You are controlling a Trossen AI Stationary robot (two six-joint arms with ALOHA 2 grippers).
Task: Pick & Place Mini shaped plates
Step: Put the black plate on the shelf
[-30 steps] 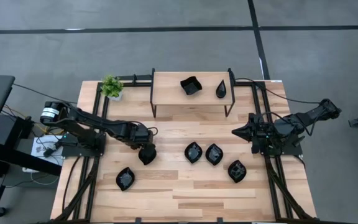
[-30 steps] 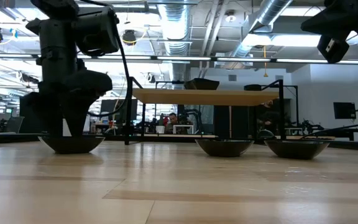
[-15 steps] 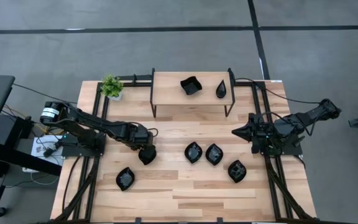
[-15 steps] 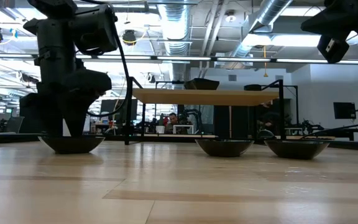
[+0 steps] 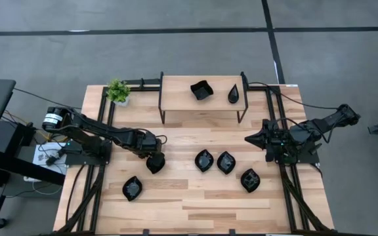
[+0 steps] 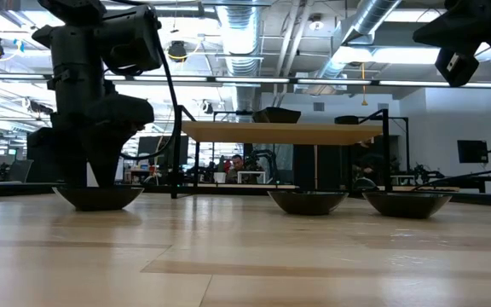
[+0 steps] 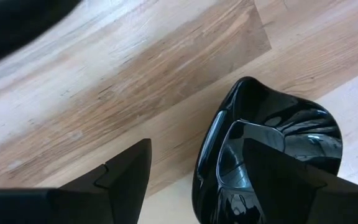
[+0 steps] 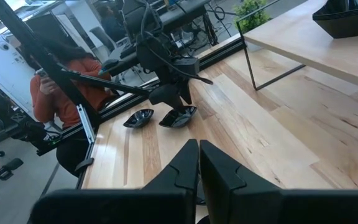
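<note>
Presently the left gripper (image 5: pixel 155 164) is down at the table (image 5: pixel 195 200), left of centre, set over a black plate (image 7: pixel 272 155). In the left wrist view its fingers (image 7: pixel 126 171) stand apart, one on bare wood outside the rim, the other inside the bowl of the plate; the jaws straddle the rim but are not closed on it. The plate rests flat on the wood.

A second plate (image 5: pixel 132 189) lies near it, towards the front-left corner. Three more sit right of centre: two (image 5: pixel 204 160) (image 5: pixel 226 162) just beside each other, and a third (image 5: pixel 250 180) a little further right and forward.

On the raised shelf (image 5: pixel 176 98) at the back stand a wavy-edged square plate (image 5: pixel 202 90) and a teardrop plate (image 5: pixel 233 94), apart from one another. A small plant (image 5: pixel 117 91) stands at the shelf's left end.

The right gripper (image 5: pixel 252 139) is held off the table at the right side, away from every plate; the right wrist view shows its fingers (image 8: pixel 179 168) pressed together, holding nothing.

A person in an orange top (image 8: pixel 64 81) sits beyond the table's edge
</note>
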